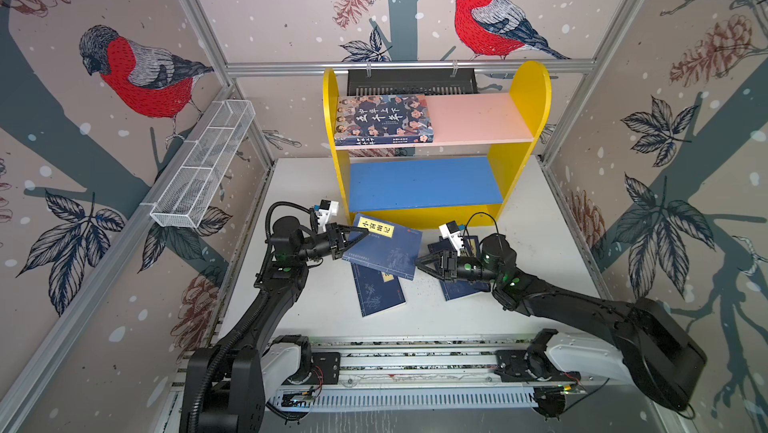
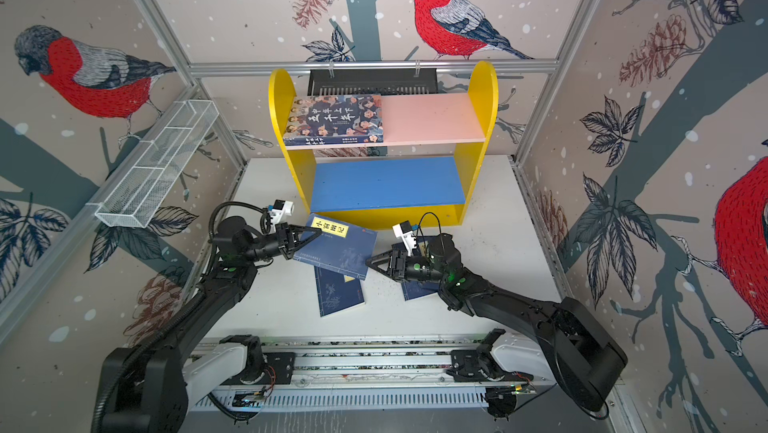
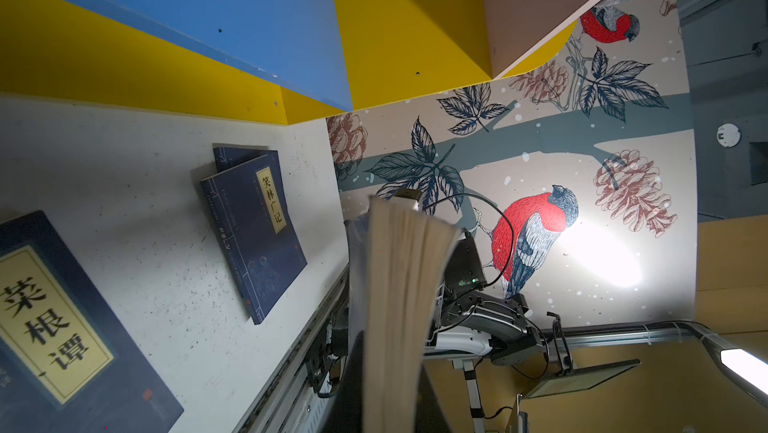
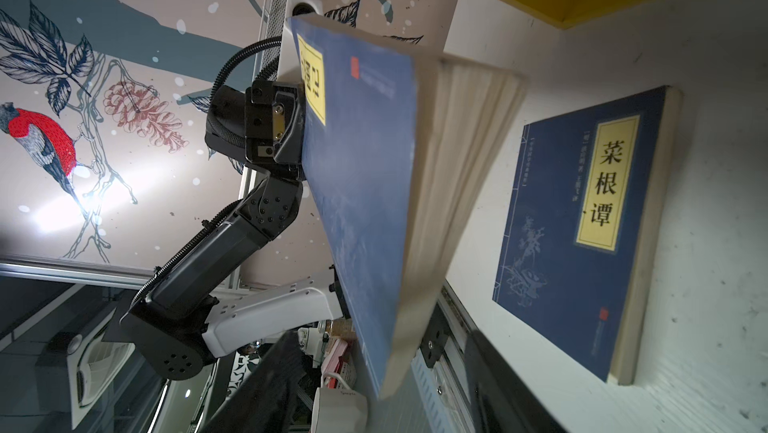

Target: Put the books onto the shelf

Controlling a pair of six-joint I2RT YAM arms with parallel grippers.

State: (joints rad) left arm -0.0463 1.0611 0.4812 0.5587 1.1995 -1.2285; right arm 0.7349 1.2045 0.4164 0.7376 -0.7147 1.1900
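While tight on the lifted navy book (image 1: 390, 252), left end effector (image 1: 353, 240); right end effector (image 1: 420, 262) apart.

Blue lower board (image 1: 424, 183) seemingly bare, front open; pink upper board (image 1: 478, 119) right half free, illustrated book (image 1: 384, 119) fills left.

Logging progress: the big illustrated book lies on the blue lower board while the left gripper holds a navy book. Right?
No: the illustrated book lies on the pink upper board, as both top views show. The left gripper does hold a navy book.
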